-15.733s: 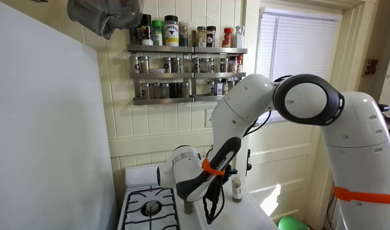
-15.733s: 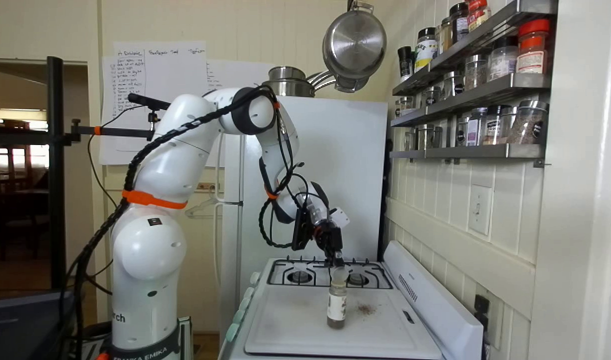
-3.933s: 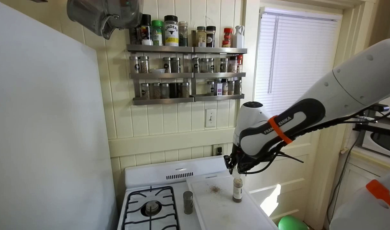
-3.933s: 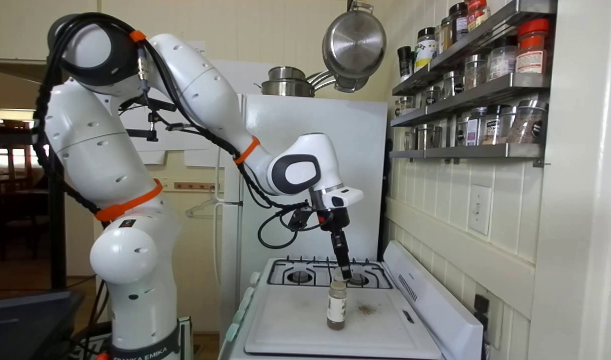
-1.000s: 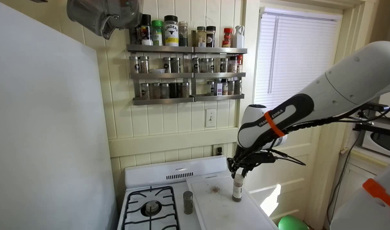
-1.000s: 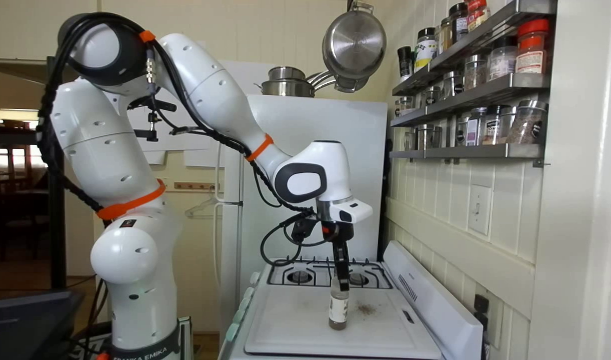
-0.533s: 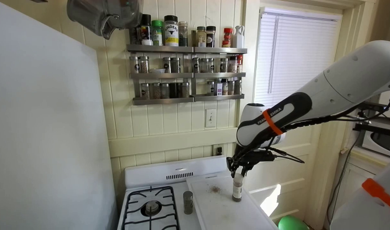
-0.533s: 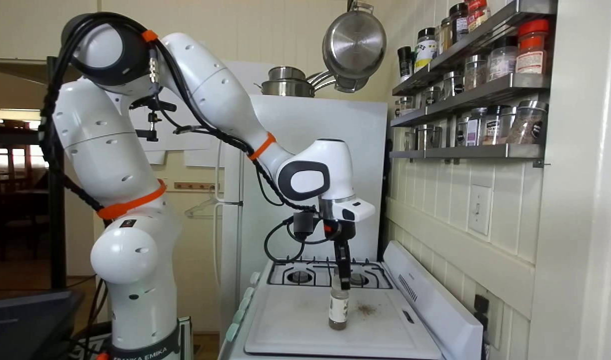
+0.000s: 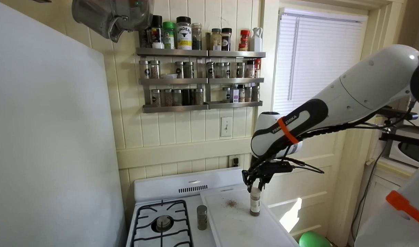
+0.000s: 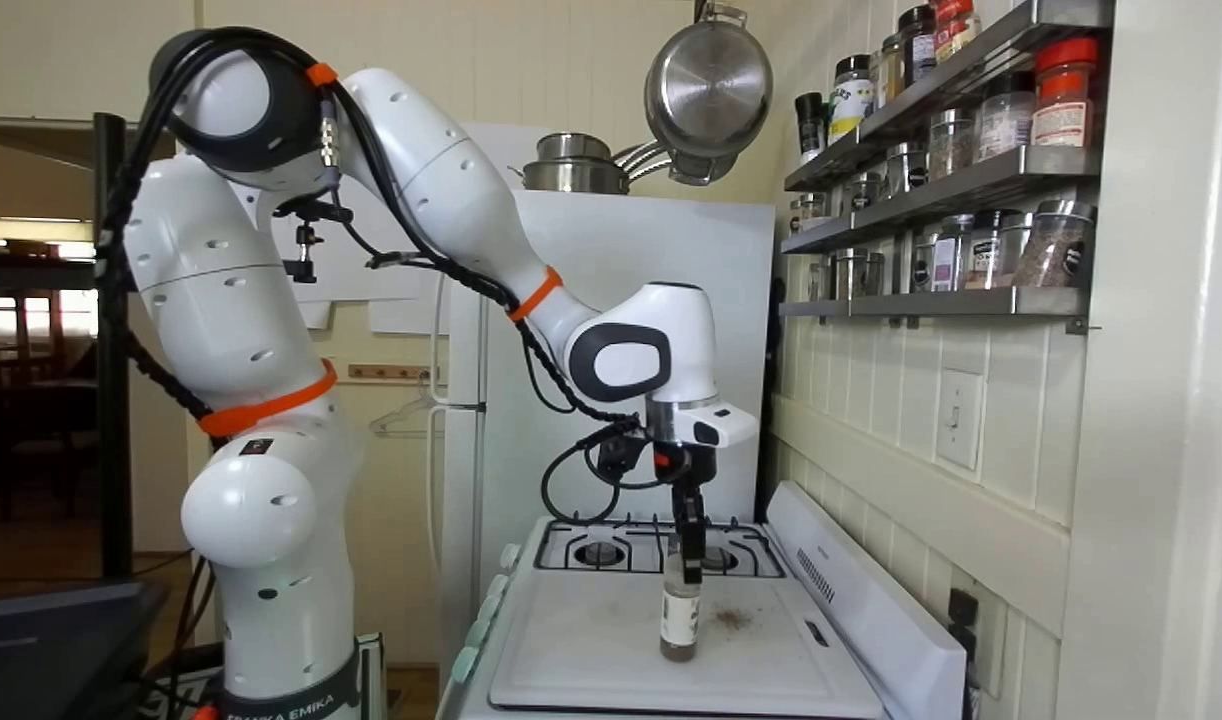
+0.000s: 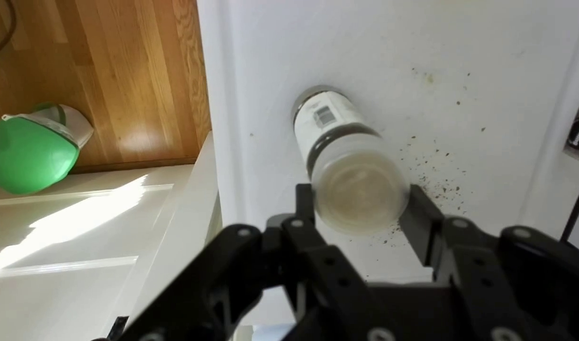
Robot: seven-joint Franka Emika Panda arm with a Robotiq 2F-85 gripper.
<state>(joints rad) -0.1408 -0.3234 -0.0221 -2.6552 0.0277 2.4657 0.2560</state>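
The spice jar [image 9: 255, 204], its label white, stands upright on the white stove cover [image 10: 591, 650], and the claw [image 9: 255, 188] is closed on its pale, translucent cap [image 11: 360, 192], a finger against either side. Near the jar, brown flakes [image 10: 733, 619] lie scattered over the cover, thickest in one patch with strays around it. Just beyond the cover's edge, a darker shaker [image 9: 202, 218] stands between it and the gas burner [image 9: 163, 223]. Behind the stove rises a cream panelled wall [image 9: 168, 127], where metal shelves [image 9: 171, 52] carry rows of spice bottles. The white fridge [image 9: 51, 120] has pans [image 10: 576, 178] stacked on top. Sunlight falls on the door [image 9: 302, 181], below its blind [image 9: 319, 61], and a green object [image 11: 31, 154] sits on the wooden floor [image 11: 138, 85].
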